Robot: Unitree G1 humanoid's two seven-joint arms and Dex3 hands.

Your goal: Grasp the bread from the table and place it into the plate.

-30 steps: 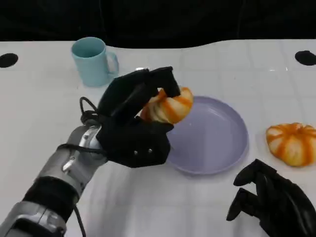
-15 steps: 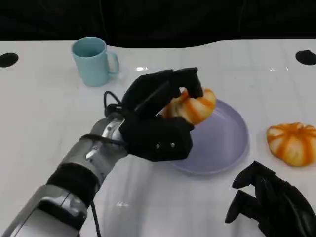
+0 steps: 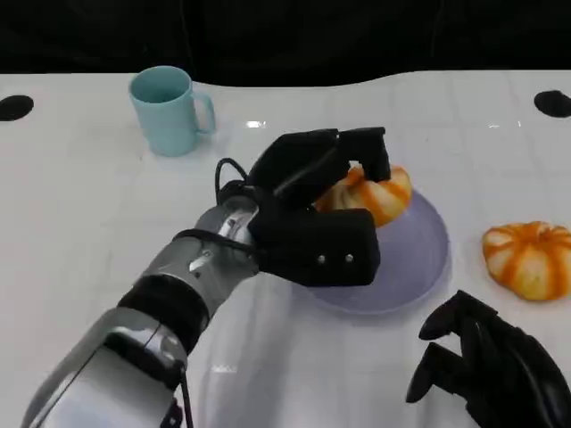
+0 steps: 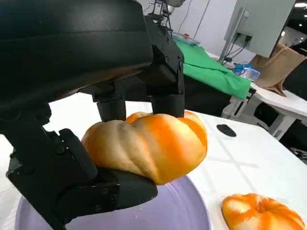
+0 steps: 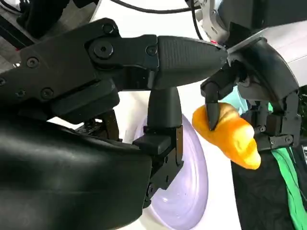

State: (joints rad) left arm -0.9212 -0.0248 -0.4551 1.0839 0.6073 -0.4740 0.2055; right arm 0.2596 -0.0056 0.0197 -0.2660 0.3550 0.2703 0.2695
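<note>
Left hand carried the bread, with its fingers curled over the top of the loaf and the thumb side beneath it. The left wrist view showed the loaf clamped between fingers above and a lower finger below, clear of the surface under it. The load hung over the lavender plate, above the plate's left and far part, and no contact between bread and plate could be made out.

Step in hand, by judgement: the carry phase of the placement, with the grasp complete and the release not yet made. The next move would call for lowering the loaf toward the middle of the plate until it rested on the floor of the dish, then spreading the fingers and lifting the hand straight off so the soft loaf was not dragged over the rim.

Right hand lay near the robot's side of the table, to the right of the plate, fingers loosely curled with nothing in them; whether they were fully closed could not be told from these views.

Second orange-striped loaf sat on the white table just right of the plate, apart from its rim. Pale blue mug stood upright at the far left, well apart from the plate.
</note>
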